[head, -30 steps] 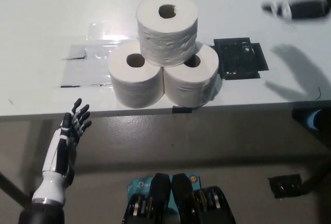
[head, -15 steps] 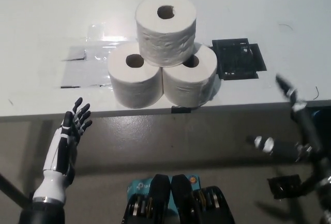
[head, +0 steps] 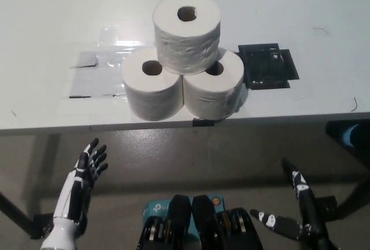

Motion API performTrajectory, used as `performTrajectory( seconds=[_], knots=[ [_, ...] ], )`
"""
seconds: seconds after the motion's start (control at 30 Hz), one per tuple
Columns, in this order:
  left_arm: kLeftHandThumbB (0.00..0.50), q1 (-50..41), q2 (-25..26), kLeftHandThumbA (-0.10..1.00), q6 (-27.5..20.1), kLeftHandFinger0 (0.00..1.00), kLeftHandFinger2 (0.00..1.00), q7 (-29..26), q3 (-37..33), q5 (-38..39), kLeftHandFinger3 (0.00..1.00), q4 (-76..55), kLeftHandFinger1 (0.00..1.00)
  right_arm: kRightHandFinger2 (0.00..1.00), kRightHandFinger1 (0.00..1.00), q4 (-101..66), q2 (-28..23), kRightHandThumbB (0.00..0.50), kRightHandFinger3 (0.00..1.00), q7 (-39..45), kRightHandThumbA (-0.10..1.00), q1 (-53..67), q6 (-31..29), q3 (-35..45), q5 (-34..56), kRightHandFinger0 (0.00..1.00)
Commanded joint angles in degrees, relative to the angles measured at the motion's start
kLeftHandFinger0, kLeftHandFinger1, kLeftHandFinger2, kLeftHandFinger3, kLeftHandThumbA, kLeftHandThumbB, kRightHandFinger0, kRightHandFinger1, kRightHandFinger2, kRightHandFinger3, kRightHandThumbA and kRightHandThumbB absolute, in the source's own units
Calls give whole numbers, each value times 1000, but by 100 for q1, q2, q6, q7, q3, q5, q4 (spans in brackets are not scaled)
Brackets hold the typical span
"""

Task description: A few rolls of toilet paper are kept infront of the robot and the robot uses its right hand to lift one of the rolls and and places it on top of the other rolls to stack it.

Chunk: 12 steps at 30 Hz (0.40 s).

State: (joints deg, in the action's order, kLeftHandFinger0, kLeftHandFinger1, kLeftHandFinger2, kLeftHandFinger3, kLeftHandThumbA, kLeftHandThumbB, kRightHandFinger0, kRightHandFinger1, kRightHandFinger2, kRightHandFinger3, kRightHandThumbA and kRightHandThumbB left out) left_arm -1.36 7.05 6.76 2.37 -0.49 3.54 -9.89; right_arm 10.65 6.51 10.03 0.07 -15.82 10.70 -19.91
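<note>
Presently, stack: three white rolls of toilet paper stood upright near the near edge of the pale grey table (head: 52,7), hollow cores facing up.
Top roll: the upper white toilet paper roll (head: 187,30) rested on the two beneath it, bridging their seam and sitting slightly to the far side.
Lower left roll: the white roll at the left of the base (head: 151,91) touched its neighbour.
Lower right roll: the white roll at the right of the base (head: 215,94) sat just left of a black square plate (head: 267,66) set into the tabletop.
Tape: a clear shiny taped patch (head: 95,75) lay on the table left of the stack.
Left hand: the white left hand (head: 87,166) hung below the table edge at the lower left, fingers spread apart, holding nothing.
Right hand: the black right hand (head: 298,212) was low at the lower right, well apart from the rolls, fingers splayed wide and empty.
Floor: a teal box (head: 155,208) lay on the grey floor.
</note>
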Motion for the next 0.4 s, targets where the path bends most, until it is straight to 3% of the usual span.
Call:
performTrajectory(
  seconds=[0.0,0.37],
  knots=[
    [5,-49,132,1000,-107,1000,1000,203,-144,-160,1000,-377,1000,1000,1000,87,-92,147,1000,-799,971,-4,-1111,-200,505,1000],
    [0,-84,154,1000,-68,1000,1000,235,-185,-213,1000,-402,1000,1000,1000,185,-330,134,1000,-1050,924,-21,-1111,-521,676,1000]
  ],
)
